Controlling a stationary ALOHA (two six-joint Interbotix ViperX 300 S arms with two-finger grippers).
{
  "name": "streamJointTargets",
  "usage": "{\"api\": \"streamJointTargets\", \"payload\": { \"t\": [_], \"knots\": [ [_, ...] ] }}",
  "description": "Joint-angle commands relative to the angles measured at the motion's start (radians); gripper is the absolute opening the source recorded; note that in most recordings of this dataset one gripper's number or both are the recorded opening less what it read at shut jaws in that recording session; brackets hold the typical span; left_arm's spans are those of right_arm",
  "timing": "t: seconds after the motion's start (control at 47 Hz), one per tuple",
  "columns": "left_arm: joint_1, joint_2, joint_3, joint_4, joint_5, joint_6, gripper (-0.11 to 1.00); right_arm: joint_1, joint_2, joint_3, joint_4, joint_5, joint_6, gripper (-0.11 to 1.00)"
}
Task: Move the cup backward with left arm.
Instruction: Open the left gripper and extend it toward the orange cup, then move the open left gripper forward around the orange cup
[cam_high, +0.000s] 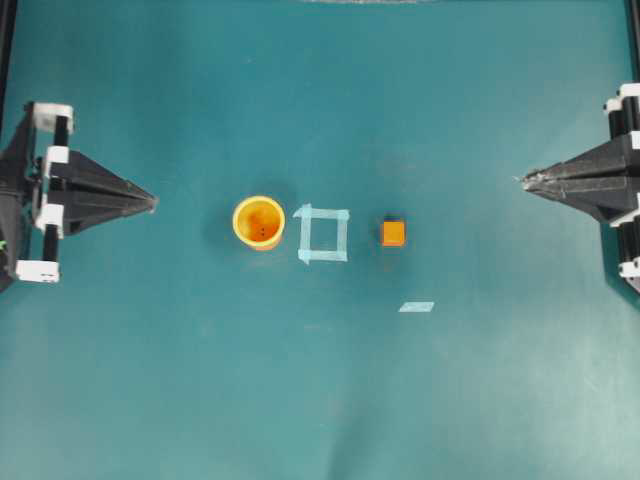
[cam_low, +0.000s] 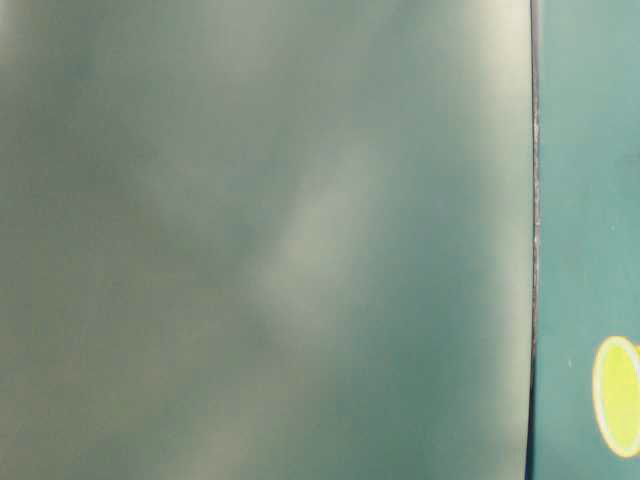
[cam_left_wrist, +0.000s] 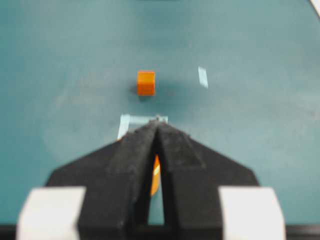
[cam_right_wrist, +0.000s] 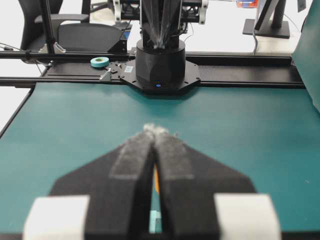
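Observation:
The yellow-orange cup (cam_high: 259, 221) stands upright on the teal table, left of centre. At the left edge my left gripper (cam_high: 153, 201) is shut with its tips together, pointing at the cup and a clear gap short of it. In the left wrist view the gripper (cam_left_wrist: 157, 121) is shut and empty, and only an orange sliver of the cup (cam_left_wrist: 155, 175) shows through the slit behind the tips. The table-level view catches just the cup's rim (cam_low: 620, 397) at its right edge. My right gripper (cam_high: 522, 180) rests shut at the far right, also shut in its own view (cam_right_wrist: 156, 131).
A pale blue tape square (cam_high: 324, 233) lies just right of the cup, then a small orange cube (cam_high: 393, 233), with a loose tape strip (cam_high: 416, 307) nearer the front. A blurred grey-green surface (cam_low: 260, 240) fills most of the table-level view.

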Motion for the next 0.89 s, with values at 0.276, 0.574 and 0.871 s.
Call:
{"api": "streamJointTargets", "payload": {
  "t": [0.276,0.574,0.871],
  "knots": [
    [-0.003,0.135,-0.017,0.0,-0.021,0.0,0.67,0.002,0.005,-0.034,0.003,-0.008,0.008,0.0],
    [-0.003,0.356,0.026,0.0,-0.242,0.005,0.71,0.002,0.006,-0.037,0.003,0.002,0.006,0.0],
    [0.041,0.597,0.008,0.0,-0.4,0.005,0.73,0.003,0.006,-0.04,0.003,0.002,0.008,0.0]
  ]
}}
